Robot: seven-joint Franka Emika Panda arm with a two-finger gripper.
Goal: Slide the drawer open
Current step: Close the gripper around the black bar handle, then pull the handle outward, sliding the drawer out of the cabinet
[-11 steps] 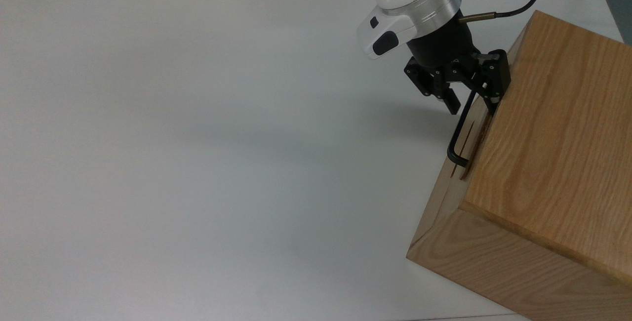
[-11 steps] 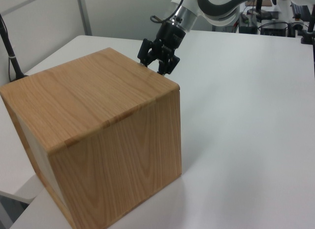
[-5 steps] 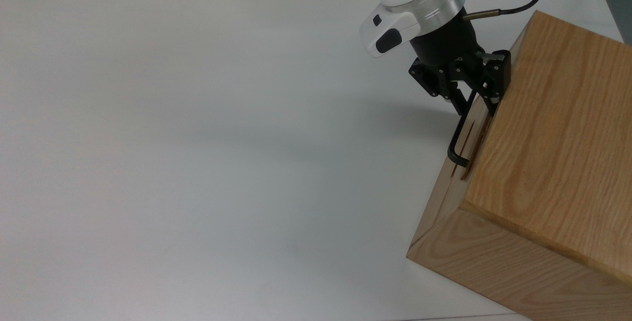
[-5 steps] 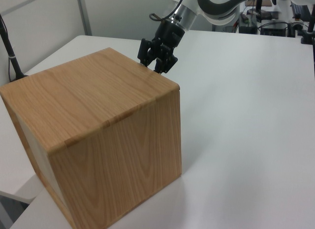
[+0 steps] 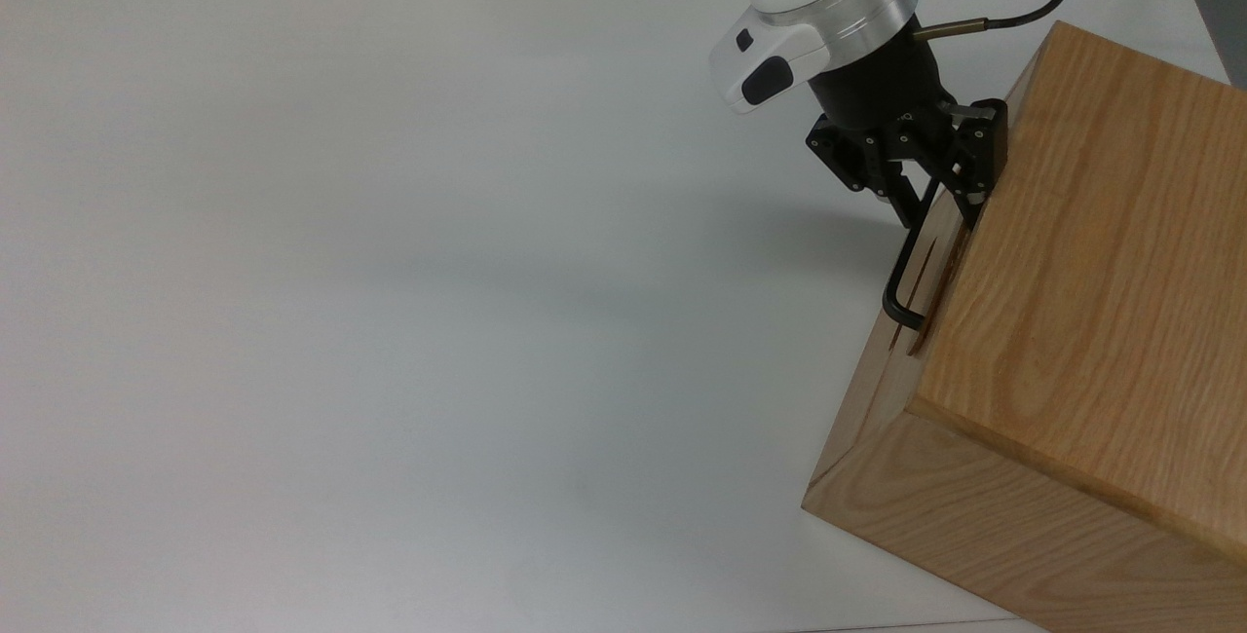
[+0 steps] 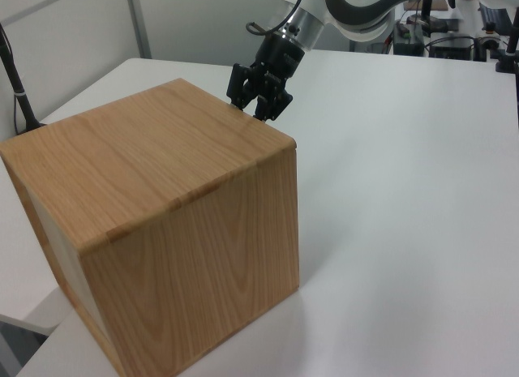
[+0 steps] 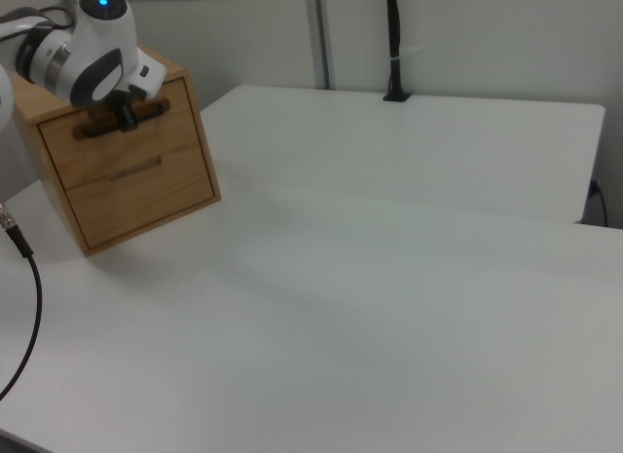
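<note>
Where the left view hides it, pincer (image 5: pixel 933 193) clenched on drawer (image 7: pixel 122 136) handle (image 5: pixel 905 268) in top view.

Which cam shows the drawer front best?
The right view: the top drawer faces the camera, front panel partly visible, gripper at its handle. The top view gives a steep sliver of the front plus the handle bar. The left view sees the cabinet from behind.
</note>
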